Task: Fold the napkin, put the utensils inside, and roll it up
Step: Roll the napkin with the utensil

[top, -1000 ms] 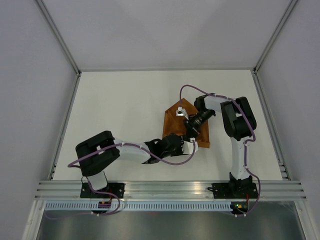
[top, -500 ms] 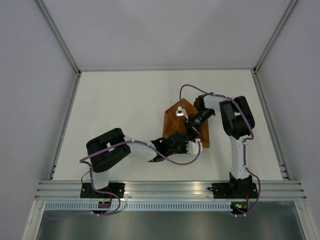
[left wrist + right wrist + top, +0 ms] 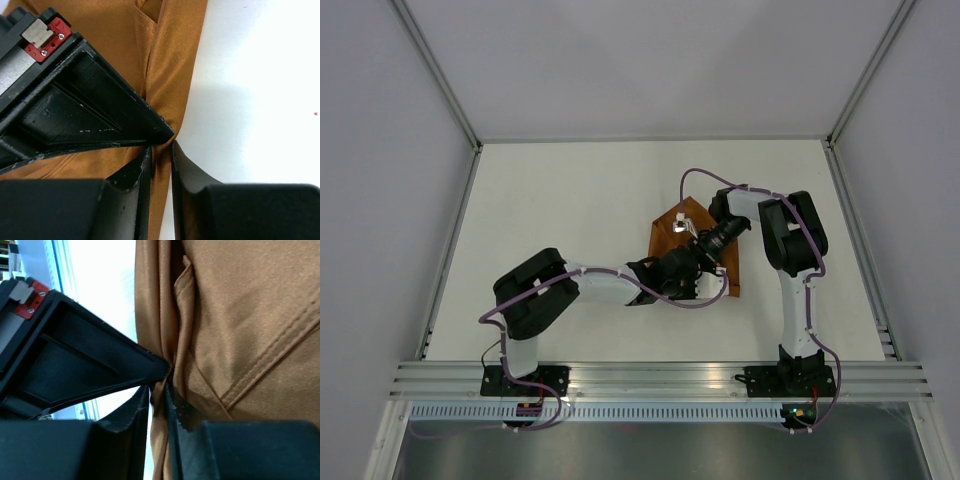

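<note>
**No legible writing**

No word, number, brand or sign can be read in any of the three views. The nearest thing to a label is a red tab (image 3: 44,36) with a small silvery plate held by two screws, seen on the black gripper body in the left wrist view. Its like (image 3: 25,300) shows in the right wrist view. Both plates look plain, and any marking on them is too small to tell.
</note>
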Robot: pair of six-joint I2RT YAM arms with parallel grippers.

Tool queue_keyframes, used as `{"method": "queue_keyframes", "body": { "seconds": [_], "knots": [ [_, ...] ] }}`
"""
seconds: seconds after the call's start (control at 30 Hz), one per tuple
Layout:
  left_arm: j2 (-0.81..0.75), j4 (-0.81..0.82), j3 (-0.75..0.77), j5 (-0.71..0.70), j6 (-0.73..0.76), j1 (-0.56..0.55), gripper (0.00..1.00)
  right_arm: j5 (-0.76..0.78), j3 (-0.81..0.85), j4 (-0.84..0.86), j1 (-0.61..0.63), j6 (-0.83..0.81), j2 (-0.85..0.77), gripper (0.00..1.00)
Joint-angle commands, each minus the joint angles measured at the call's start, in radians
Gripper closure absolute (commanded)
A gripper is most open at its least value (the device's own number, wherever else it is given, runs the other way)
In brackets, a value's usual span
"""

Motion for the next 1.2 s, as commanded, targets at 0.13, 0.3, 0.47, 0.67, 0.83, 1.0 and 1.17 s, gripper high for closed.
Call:
{"method": "queue_keyframes", "body": {
  "seconds": [0.13, 0.3, 0.47, 0.67, 0.83, 1.0, 1.17],
  "knots": [
    [0.054, -0.19, 0.046, 0.197, -0.094, 0.026, 0.98, 0.099, 0.022, 0.088, -0.016, -0.043, -0.028, 0.55],
    [0.077, -0.233, 0.081, 0.265, -0.111, 0.041, 0.98, 0.055, 0.066, 0.051, -0.051, -0.031, -0.065, 0.47],
    [0.088, -0.288, 0.123, 0.345, -0.14, 0.065, 0.98, 0.023, 0.088, 0.055, -0.093, 0.012, -0.115, 0.43],
    [0.12, -0.388, 0.203, 0.457, -0.174, 0.108, 0.98, -0.039, 0.085, 0.082, -0.162, 0.059, -0.177, 0.42],
    [0.163, -0.454, 0.258, 0.559, -0.212, 0.153, 0.98, -0.074, 0.082, 0.088, -0.215, 0.072, -0.238, 0.42],
    [0.216, -0.544, 0.34, 0.65, -0.265, 0.217, 0.98, -0.119, 0.025, 0.196, -0.286, 0.133, -0.343, 0.42],
    [0.295, -0.633, 0.443, 0.752, -0.303, 0.26, 0.98, -0.128, -0.147, 0.302, -0.324, 0.084, -0.517, 0.41]
  ]
}}
